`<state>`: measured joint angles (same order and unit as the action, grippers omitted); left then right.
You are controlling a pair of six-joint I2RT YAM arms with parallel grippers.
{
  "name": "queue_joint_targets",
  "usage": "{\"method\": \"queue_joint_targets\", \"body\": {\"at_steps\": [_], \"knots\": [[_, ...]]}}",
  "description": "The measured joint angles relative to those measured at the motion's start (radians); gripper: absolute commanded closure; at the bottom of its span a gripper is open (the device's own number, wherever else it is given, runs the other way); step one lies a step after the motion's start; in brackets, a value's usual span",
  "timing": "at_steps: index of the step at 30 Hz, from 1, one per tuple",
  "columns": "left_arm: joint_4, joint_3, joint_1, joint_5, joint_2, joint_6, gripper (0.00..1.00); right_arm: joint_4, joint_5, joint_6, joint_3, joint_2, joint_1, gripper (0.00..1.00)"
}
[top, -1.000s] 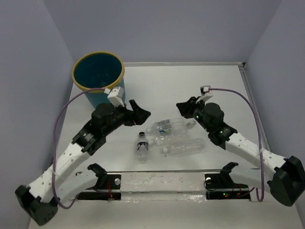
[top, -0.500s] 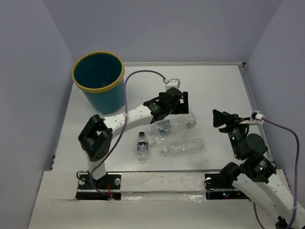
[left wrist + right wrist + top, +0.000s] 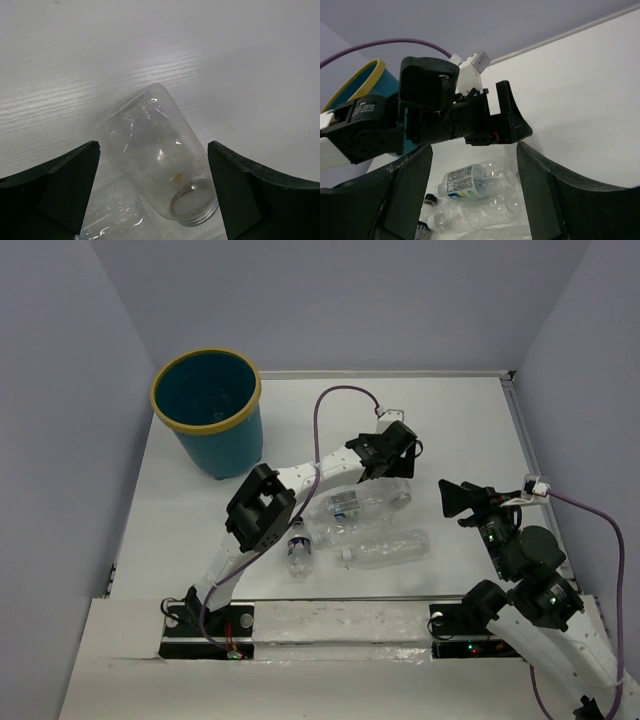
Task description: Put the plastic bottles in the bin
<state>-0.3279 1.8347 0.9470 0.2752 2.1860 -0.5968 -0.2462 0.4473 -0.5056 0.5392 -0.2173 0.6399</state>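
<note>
Five plastic bottles lie in a cluster mid-table: a clear one with a white-blue label, three clear ones without labels, and a small dark-capped one. My left gripper hangs open over the cluster's right end. A clear bottle with an uncapped threaded mouth lies between its fingers, untouched. To the right of the bottles my right gripper is open, raised and empty, facing them. The teal bin with a yellow rim stands at the back left.
A purple cable loops above the left arm's wrist. The table's raised edge runs along the right side, with grey walls behind and beside it. The left arm stretches diagonally between the bin and the bottles.
My left gripper swung from beside the bin to over the bottles' right end, staying open. My right arm drew back to the right and its jaws opened from shut.
</note>
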Motion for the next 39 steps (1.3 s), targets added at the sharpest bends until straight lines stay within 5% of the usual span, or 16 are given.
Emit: {"method": "queue_joint_targets", "body": {"at_steps": [15, 33, 37, 39], "knots": [[-0.065, 0.098, 0.0, -0.014, 0.098, 0.005, 0.01, -0.031, -0.064, 0.008, 0.0, 0.06, 0.0, 0.18], [0.136, 0.107, -0.065, -0.127, 0.129, 0.013, 0.48, -0.033, -0.131, 0.02, 0.0, 0.062, 0.0, 0.2], [0.18, 0.107, -0.077, -0.15, 0.129, 0.017, 0.43, -0.033, -0.146, 0.024, 0.0, 0.061, 0.0, 0.19], [0.18, 0.109, -0.086, -0.175, 0.129, 0.017, 0.28, -0.033, -0.151, 0.026, 0.0, 0.061, 0.0, 0.19]]}}
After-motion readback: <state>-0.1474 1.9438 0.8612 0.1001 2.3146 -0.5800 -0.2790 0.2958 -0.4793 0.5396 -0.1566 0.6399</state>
